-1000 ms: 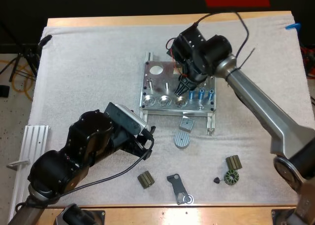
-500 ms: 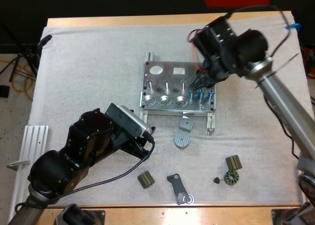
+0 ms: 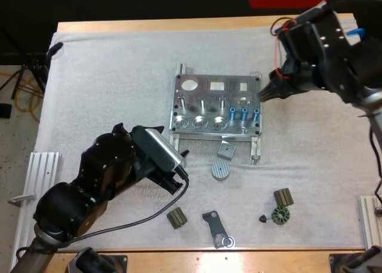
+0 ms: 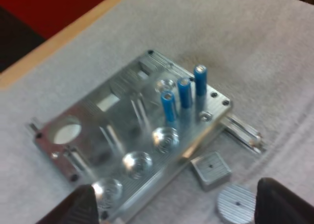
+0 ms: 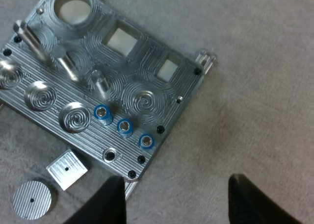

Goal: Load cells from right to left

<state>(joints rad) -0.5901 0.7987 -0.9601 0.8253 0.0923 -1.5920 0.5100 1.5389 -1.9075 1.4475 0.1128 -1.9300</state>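
Observation:
The metal fixture (image 3: 209, 100) lies mid-mat, with three blue cylinders (image 3: 244, 113) upright in a row near its front right corner. My right gripper (image 3: 264, 94) hovers just off the fixture's right edge; its fingers (image 5: 105, 200) stand apart and empty beside the cylinders (image 5: 123, 127) and the fixture (image 5: 142, 99). My left gripper (image 3: 181, 172) is raised in front of the fixture's left corner. Its fingers (image 4: 73, 209) are wide apart with nothing between them, facing the fixture (image 4: 117, 136) and the cylinders (image 4: 184, 94).
In front of the fixture lie a square grey block (image 3: 225, 149) and a ribbed round disc (image 3: 219, 169). Nearer the front edge are dark ribbed parts (image 3: 176, 217) (image 3: 283, 196), a ring part (image 3: 279, 215) and a flat bracket (image 3: 216, 228). An aluminium rail (image 3: 37, 183) lies at the left.
My right gripper has drawn back from over the fixture's middle to beyond its right edge. The left arm has shifted only slightly.

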